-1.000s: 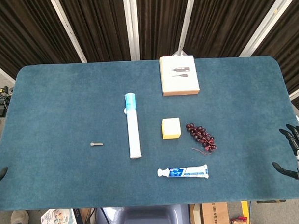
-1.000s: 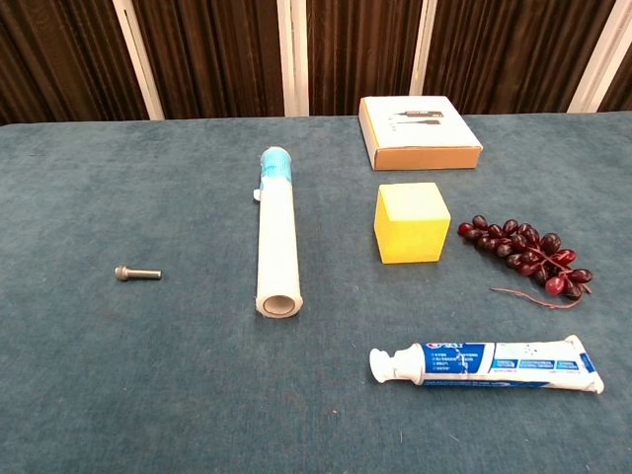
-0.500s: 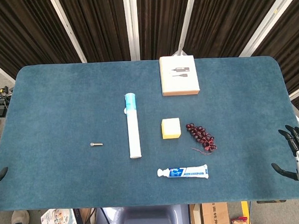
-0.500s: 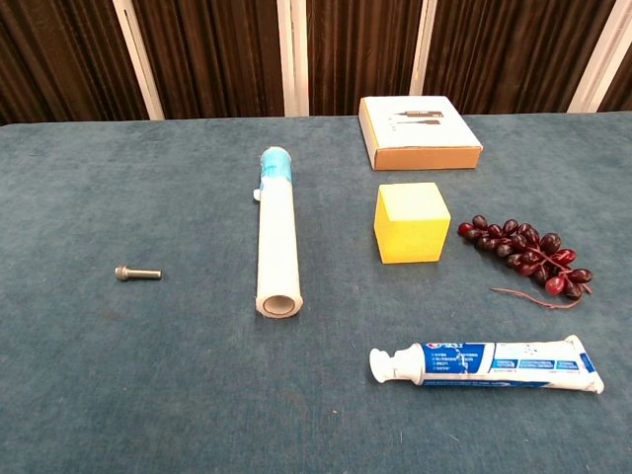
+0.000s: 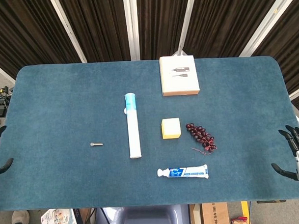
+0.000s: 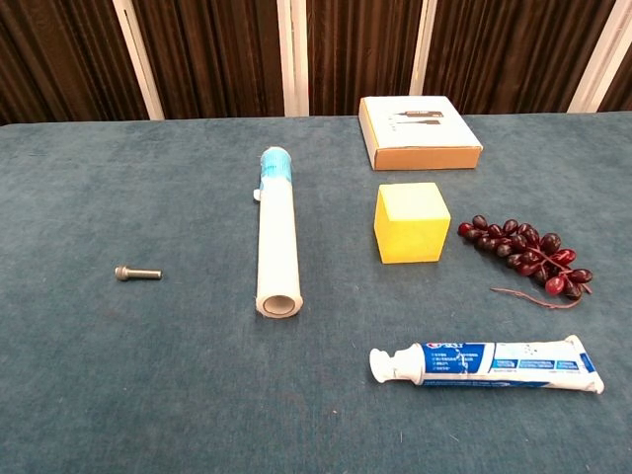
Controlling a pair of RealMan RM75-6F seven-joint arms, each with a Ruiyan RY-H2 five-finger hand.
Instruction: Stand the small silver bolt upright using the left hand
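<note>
Bolt: the small silver bolt [image 5: 95, 144] lies on its side on the blue tabletop [image 5: 61, 105], in the left half, its length running left to right. In the chest view its head points left. Nothing touches it.
Left hand: only dark fingertips of the left hand [image 5: 0, 149] show at the far left edge of the head view, over the tabletop's edge and well apart from the bolt. They hold nothing that can be seen; whether the fingers are spread or curled I cannot tell. The chest view does not show this hand.
Right hand: the right hand [image 5: 297, 153] sits at the far right edge of the head view, its fingers reaching in over the tabletop's right edge. Its dark fingers [image 5: 290, 136] are spread apart and hold nothing.
White tube: a long white cylinder with a light blue cap [image 5: 133, 125] lies to the right of the bolt, its capped end far, its open end near.
Yellow block: a yellow cube [image 5: 170, 128] stands right of the cylinder, near the tabletop's middle.
Grapes: a bunch of dark red grapes [image 5: 201, 136] lies just right of the cube, apart from it, its stem trailing toward the near side.
Toothpaste: a toothpaste tube [image 5: 183, 172] lies near of the cube and grapes, cap end pointing left.
Box: a flat white and tan box [image 5: 178, 75] lies at the far side, beyond the cube.
</note>
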